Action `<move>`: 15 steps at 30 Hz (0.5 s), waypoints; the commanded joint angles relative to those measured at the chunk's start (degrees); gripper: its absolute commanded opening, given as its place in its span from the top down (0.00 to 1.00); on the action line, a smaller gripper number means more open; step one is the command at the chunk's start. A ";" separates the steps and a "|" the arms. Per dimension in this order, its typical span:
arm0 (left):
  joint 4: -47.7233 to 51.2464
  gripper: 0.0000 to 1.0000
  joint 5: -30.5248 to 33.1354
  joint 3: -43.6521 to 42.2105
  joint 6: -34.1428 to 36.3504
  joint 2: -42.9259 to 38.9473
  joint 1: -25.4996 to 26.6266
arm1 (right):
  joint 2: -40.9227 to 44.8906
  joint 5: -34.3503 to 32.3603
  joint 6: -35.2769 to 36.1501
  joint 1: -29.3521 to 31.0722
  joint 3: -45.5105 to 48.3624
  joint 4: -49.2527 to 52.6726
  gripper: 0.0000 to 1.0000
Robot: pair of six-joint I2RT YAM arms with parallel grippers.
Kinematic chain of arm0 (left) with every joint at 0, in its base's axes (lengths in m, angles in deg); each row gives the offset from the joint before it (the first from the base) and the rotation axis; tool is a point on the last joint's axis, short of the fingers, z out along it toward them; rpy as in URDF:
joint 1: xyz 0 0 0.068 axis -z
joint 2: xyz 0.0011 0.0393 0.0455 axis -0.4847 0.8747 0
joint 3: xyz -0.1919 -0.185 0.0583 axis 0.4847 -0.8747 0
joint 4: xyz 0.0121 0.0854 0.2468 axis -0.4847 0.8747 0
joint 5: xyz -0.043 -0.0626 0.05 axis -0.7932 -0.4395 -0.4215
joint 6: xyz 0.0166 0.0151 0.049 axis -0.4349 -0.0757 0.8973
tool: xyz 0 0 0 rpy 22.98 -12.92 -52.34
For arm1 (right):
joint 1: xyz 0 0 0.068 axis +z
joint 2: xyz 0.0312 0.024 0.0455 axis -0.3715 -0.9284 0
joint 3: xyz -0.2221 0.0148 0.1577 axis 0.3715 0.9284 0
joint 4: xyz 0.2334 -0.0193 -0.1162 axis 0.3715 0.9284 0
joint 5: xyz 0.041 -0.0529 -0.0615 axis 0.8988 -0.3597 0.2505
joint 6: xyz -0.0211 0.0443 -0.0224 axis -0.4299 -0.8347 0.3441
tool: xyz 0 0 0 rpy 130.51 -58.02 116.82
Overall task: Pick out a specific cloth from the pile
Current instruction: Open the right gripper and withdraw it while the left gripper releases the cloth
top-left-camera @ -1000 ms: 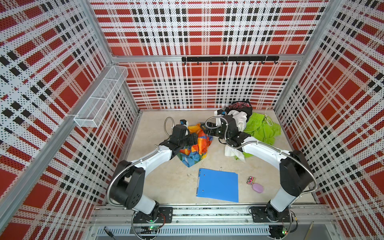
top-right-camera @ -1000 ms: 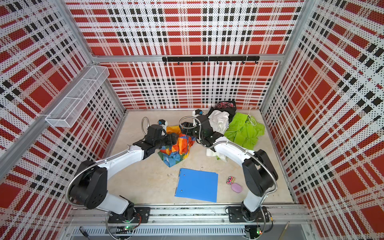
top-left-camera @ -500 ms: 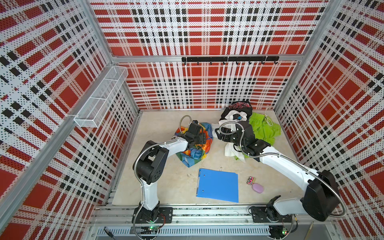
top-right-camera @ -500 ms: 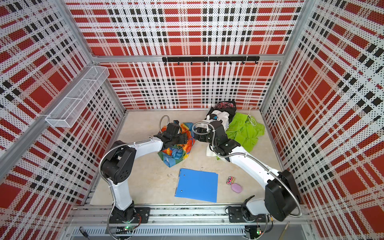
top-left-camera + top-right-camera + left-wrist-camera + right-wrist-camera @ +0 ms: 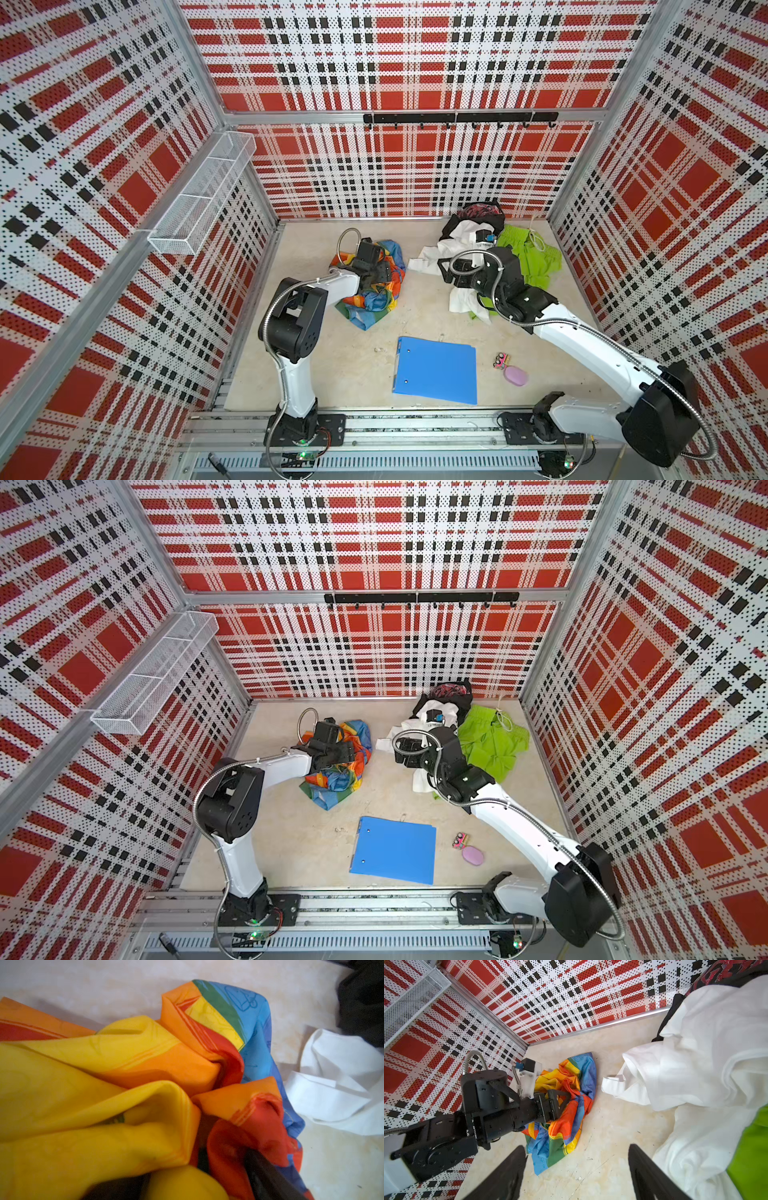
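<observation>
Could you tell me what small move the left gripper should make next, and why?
Probably close the left gripper on the cloth: its jaws stand open with bunched folds between them. The cloth lies apart from the pile, bare floor between, and the right gripper is open, empty and clear.

Buried under folds of the cloth (image 5: 104,1095) in the left wrist view: tips of the left gripper (image 5: 191,1183), with only dark, blurred fingers (image 5: 264,1174) at the frame's edge. Cut off by the right wrist view's edge: bases of the right gripper (image 5: 576,1147), most of the lime-green shorts (image 5: 751,1157). Covered by the right arm (image 5: 511,286) in both top views: middle of the white garment (image 5: 428,259). Too small to identify: pink trinket (image 5: 502,360).
</observation>
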 commanded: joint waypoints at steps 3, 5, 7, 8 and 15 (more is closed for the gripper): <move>3.39 0.22 -2.10 4.39 -0.38 3.61 -3.19 | 1.49 -1.06 1.76 -0.06 1.01 -0.35 0.17; 3.37 0.22 -2.90 5.54 -0.65 4.02 -4.67 | 1.76 -1.40 1.47 -0.57 1.40 0.41 0.16; 3.23 0.22 -4.11 7.11 -0.84 4.73 -6.02 | 2.02 -1.26 1.41 -0.97 2.10 0.58 0.17; 3.46 0.22 -4.75 8.12 -0.84 5.15 -6.50 | 2.03 -1.44 1.36 -1.04 2.30 0.76 0.17; 5.27 0.19 -6.64 11.83 -1.19 7.35 -6.78 | 3.37 -2.93 1.21 -1.13 4.48 1.94 0.17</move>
